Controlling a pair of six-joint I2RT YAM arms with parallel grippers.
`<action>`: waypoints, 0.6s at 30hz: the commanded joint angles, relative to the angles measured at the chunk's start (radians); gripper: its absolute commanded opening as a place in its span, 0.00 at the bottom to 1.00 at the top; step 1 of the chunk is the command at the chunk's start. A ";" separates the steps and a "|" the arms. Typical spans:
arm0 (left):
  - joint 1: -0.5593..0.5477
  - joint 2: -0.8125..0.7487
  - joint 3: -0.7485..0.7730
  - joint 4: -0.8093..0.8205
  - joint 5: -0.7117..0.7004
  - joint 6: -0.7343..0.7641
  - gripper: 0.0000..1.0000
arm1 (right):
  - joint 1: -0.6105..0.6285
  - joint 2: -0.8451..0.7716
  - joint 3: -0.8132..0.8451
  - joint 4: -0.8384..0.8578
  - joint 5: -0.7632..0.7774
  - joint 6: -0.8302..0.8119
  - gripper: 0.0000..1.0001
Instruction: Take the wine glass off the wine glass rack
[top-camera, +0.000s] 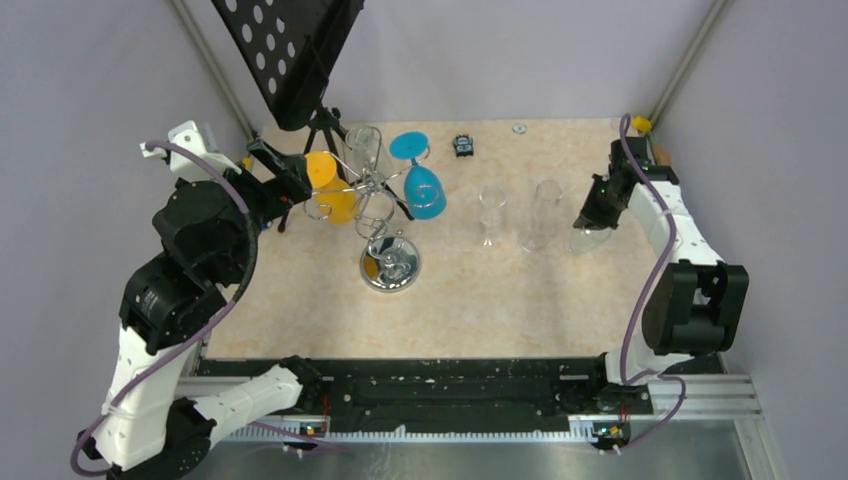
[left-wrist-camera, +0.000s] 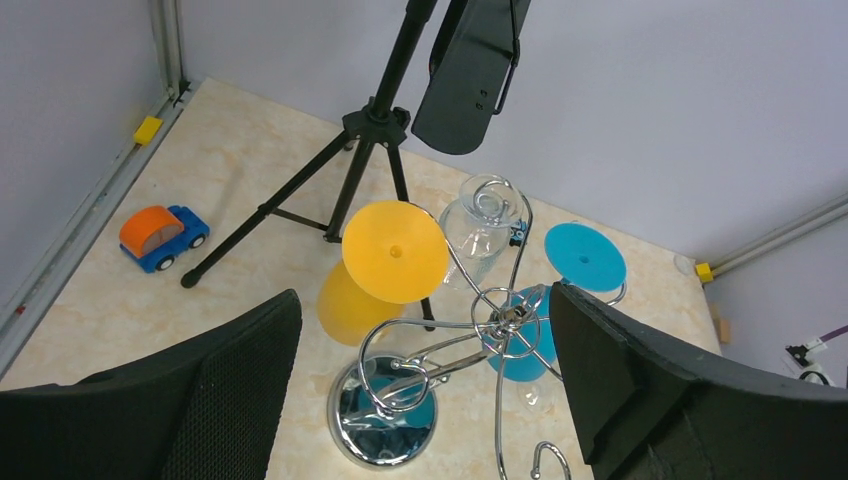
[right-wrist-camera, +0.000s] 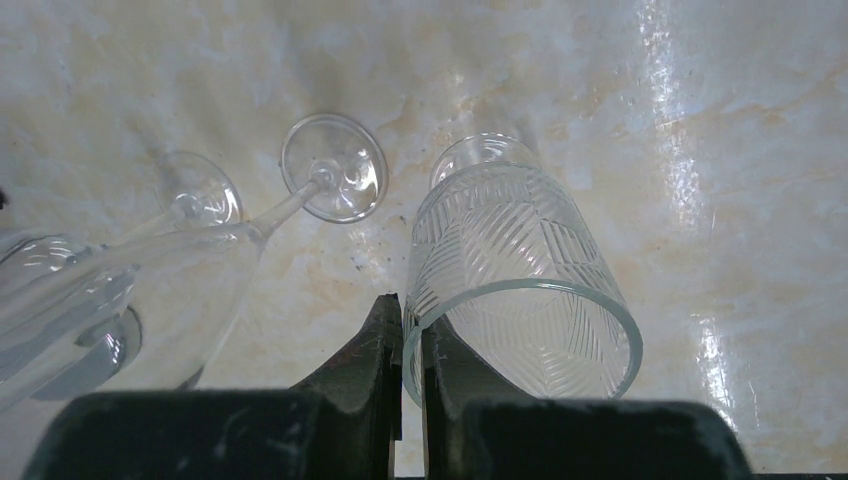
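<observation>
The silver wire rack (top-camera: 384, 212) stands on its round chrome base (top-camera: 390, 265) at the back left. An orange wine glass (top-camera: 330, 190), a blue wine glass (top-camera: 422, 182) and a clear glass (top-camera: 364, 150) hang from it upside down. My left gripper (top-camera: 290, 178) is open beside the orange glass. In the left wrist view the rack (left-wrist-camera: 505, 320) and its base (left-wrist-camera: 385, 425) sit between the wide-apart fingers (left-wrist-camera: 150, 400), with the orange glass (left-wrist-camera: 392, 252) and blue glass (left-wrist-camera: 585, 257) just beyond. My right gripper (right-wrist-camera: 411, 320) is shut on the rim of a clear patterned glass (right-wrist-camera: 520, 290) at the right (top-camera: 590, 238).
A black tripod stand (top-camera: 320, 125) with a perforated plate (top-camera: 285, 50) stands behind the rack. Two clear stemmed glasses (top-camera: 492, 215) (top-camera: 543, 215) stand mid-table, left of the right gripper. A toy car (left-wrist-camera: 162, 235) sits at the far left edge. A small black object (top-camera: 462, 146) lies at the back.
</observation>
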 joint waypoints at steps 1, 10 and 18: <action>0.011 0.010 0.028 0.021 -0.001 0.040 0.97 | -0.004 0.009 0.028 0.077 -0.007 -0.007 0.00; 0.030 0.011 0.012 0.020 -0.013 0.088 0.98 | -0.003 0.056 0.035 0.107 0.002 -0.028 0.00; 0.085 0.009 -0.018 0.004 0.039 0.078 0.99 | 0.000 0.064 0.040 0.109 0.028 -0.052 0.20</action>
